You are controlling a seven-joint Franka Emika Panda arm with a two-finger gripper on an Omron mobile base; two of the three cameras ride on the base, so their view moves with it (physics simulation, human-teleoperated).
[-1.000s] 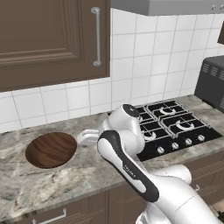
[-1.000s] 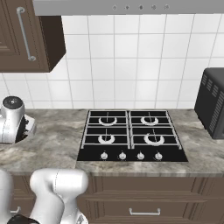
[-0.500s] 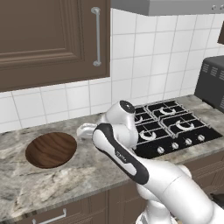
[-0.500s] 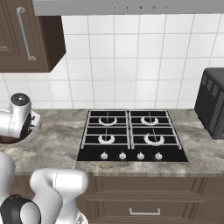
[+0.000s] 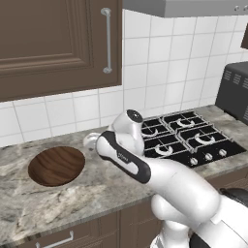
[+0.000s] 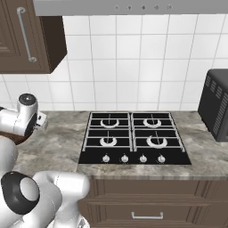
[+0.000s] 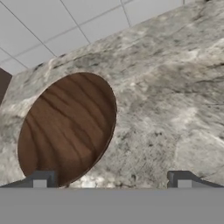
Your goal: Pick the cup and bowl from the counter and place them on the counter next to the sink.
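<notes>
Bowl (image 5: 56, 165) first: the wide, shallow dish of dark wood grain sat flat on the counter (image 5: 97, 193), toward the left of the left base view, well left of the black gas stovetop (image 5: 186, 139) and a little out from the white tiled wall (image 5: 160, 72). Nothing lay inside it, and its grain ran in long curved bands across the hollow.

From the hand view the same bowl (image 7: 65, 129) lay in the left half of the frame, its near rim close to the left finger tip (image 7: 40, 180). The gripper (image 7: 111, 181) hung over the mottled stone (image 7: 166, 109) just to the right of the bowl — its jaws stood wide apart and held nothing, one tip near the bowl's edge and the other over bare counter. Whether the left tip touched the rim could not be told.

In the left base view the white arm (image 5: 140, 164) reached from the lower right toward the far left, its wrist bent down between the bowl and the stovetop. A dark brown wall cabinet (image 5: 53, 38) with a silver handle hung above the bowl.

In the right base view the stovetop (image 6: 133, 138) sat in the middle of the counter, and a black appliance (image 6: 216, 109) stood at the far right — the arm's wrist showed at the left edge.
</notes>
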